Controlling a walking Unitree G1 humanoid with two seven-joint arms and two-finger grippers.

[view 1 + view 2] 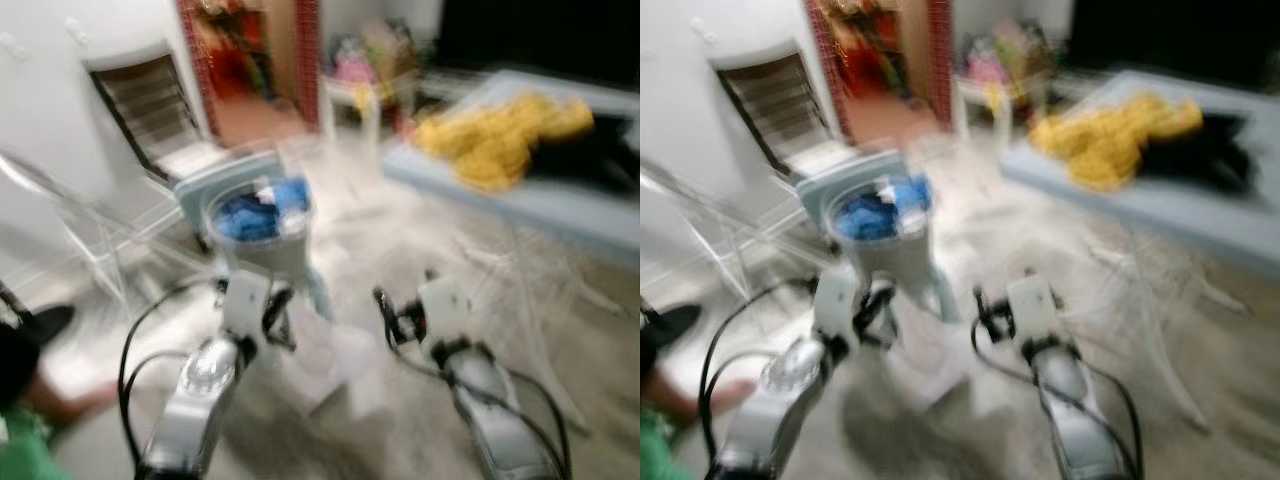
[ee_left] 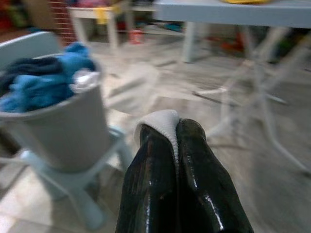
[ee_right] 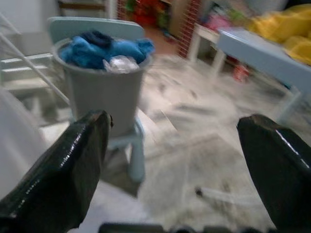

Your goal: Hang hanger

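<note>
I can't pick out a hanger; left gripper (image 2: pixel 176 127) has jaws pressed together on a bit of white cloth (image 2: pixel 163 124). Right gripper (image 3: pixel 175 145) is held fwd at about the same height, jaws spread wide w/ nothing between. Grey bucket (image 1: pixel 262 245) of blue clothes sits on a pale blue stool (image 2: pixel 73 182) just ahead; bare floor (image 1: pixel 400 250) btwn it and the table (image 1: pixel 560 205) on the right.

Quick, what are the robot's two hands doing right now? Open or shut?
Left tool: shut, pinching a piece of white cloth between its black fingers.
Right tool: open wide, holding nothing.
</note>
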